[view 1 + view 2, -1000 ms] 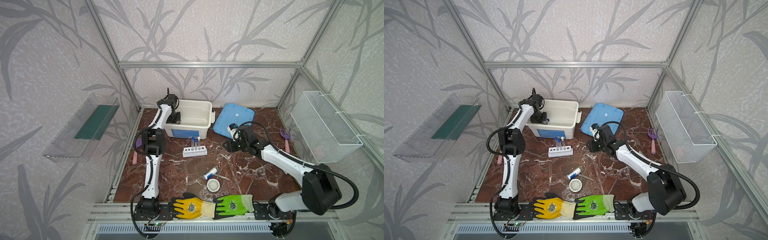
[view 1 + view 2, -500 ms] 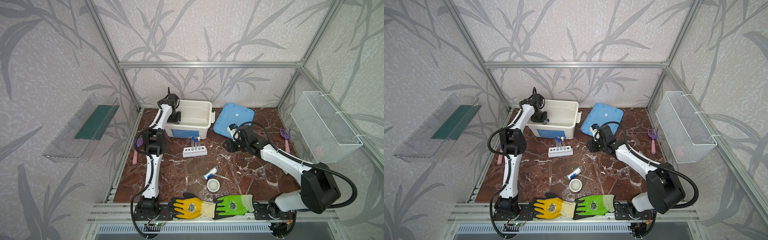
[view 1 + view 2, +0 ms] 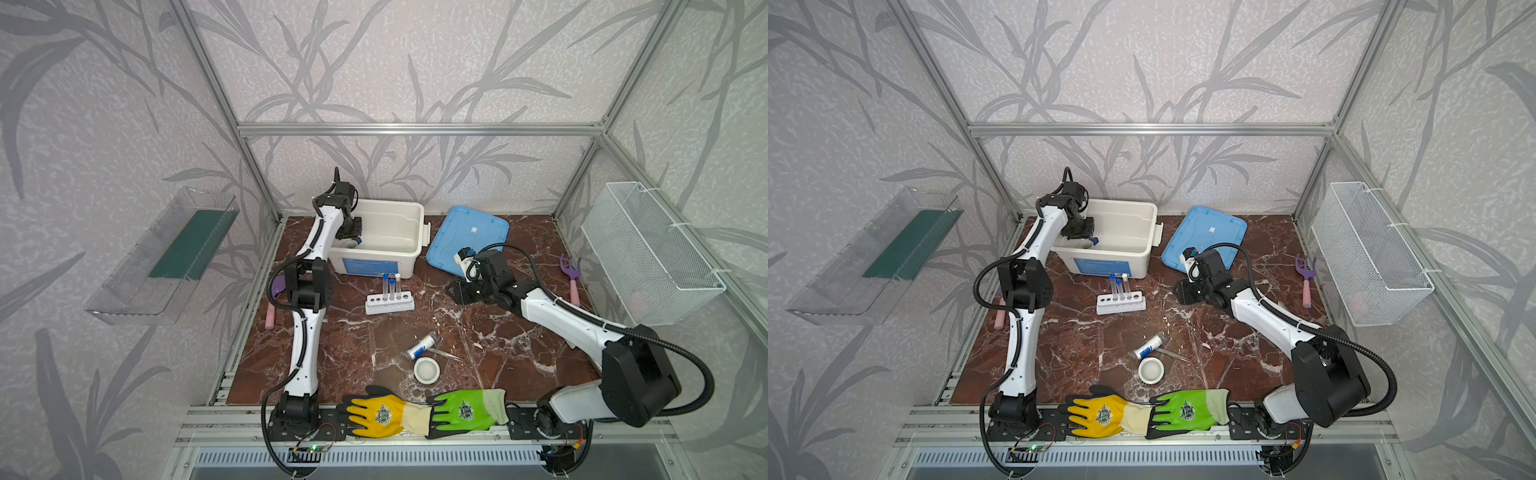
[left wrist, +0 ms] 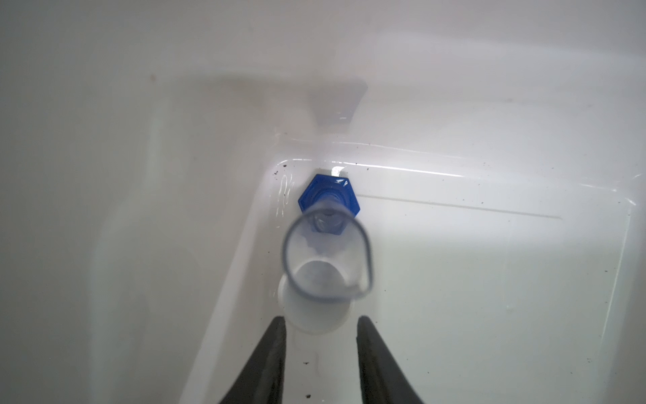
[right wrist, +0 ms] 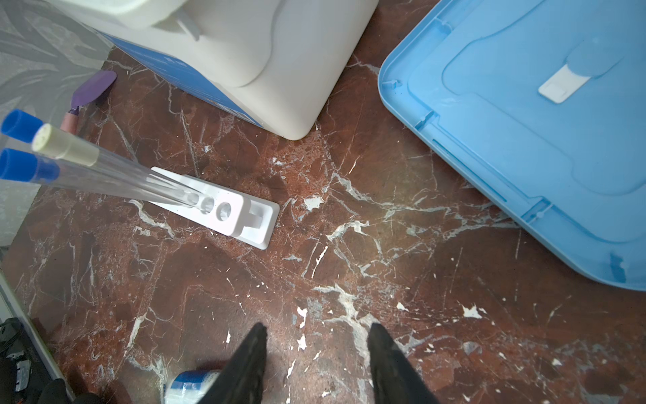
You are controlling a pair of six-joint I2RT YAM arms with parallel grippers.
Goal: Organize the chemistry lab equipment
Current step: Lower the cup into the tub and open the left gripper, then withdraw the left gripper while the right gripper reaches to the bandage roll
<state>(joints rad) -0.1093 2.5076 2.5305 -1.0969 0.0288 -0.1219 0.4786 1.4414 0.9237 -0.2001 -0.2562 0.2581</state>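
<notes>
the left gripper (image 4: 321,327) reaches down inside the white bin (image 3: 419,232), close to one of the bin's corners. its two dark fingers stand partly apart. nothing sits between them, so it has hold of nothing. just beyond the fingertips lies the small clear vessel (image 4: 327,259), tilted with its open mouth toward the gripper. its blue base is farther off, against the corner of the bin. whether the rim touches the fingertips cannot be told. a small white dish (image 4: 314,316) rests on the bin floor under the vessel's mouth, nearest the fingers.

the right gripper (image 5: 318,335) is poised low over the bare marble table (image 3: 365,345), well apart from the left one. its fingers are spread about halfway and it is empty. ahead of it, off to one side, stands the white six-hole rack (image 5: 223,213). three test tubes (image 5: 105,171) stand upright in it, two with blue caps and one with a white cap. the bin is just beyond the rack. ahead on the gripper's other side lies the blue lid (image 5: 524,140), flat on the table.

back behind the fingers, toward the arm's base, the blue-labelled vial (image 3: 422,345) lies on its side. the metal tweezers (image 3: 446,354) are just beside it, and a second dish (image 3: 427,370) is near both.
</notes>
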